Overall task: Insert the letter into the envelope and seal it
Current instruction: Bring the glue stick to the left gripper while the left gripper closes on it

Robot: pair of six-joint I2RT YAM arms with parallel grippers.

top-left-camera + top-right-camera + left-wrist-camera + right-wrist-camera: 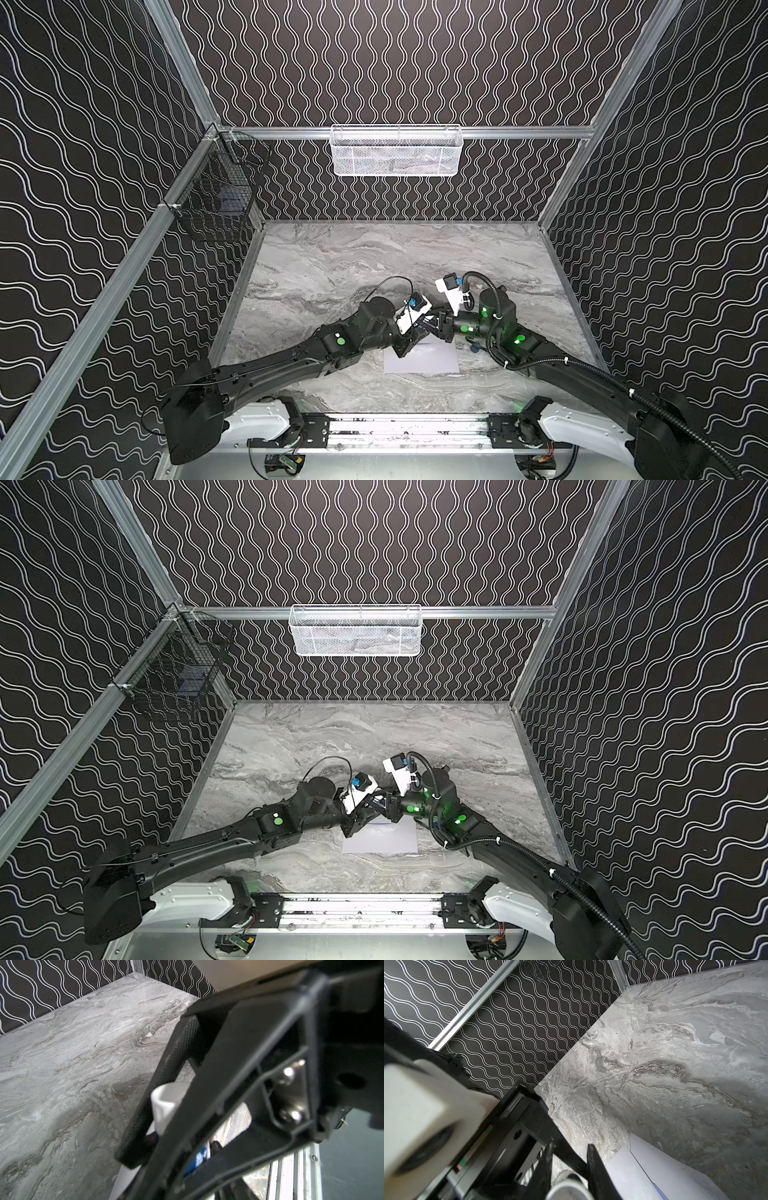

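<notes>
Both top views: envelope (pixel 428 361) lies flat on the table (pixel 374 266), front centre. Left gripper (pixel 420 326) and right gripper (pixel 435 328) meet just above its far edge.

Left wrist: fingers pinch a white tube (pixel 166 1101), likely glue.

Right wrist: fingers clamp a white round end, probably the same tube. The letter (pixel 658 1188) is probably the blue sliver at the envelope's edge.

Pull the 2 grippers straight apart, clear of the paper.

Upper half of the tabletop (pixel 374 257): bare marble, wide open. Lower centre is jammed: left gripper (pixel 423 326) and right gripper (pixel 435 323) nose to nose over the upper edge of the envelope (pixel 428 359), a white cylinder (pixel 569 1188) between the right jaws. The left arm (pixel 291 357) and right arm (pixel 582 378) fence the envelope on both sides; its lower part lies free. On the walls, a white mesh basket (pixel 397 156) upper centre and a black wire basket (pixel 216 191) upper left hang clear of the tabletop.
</notes>
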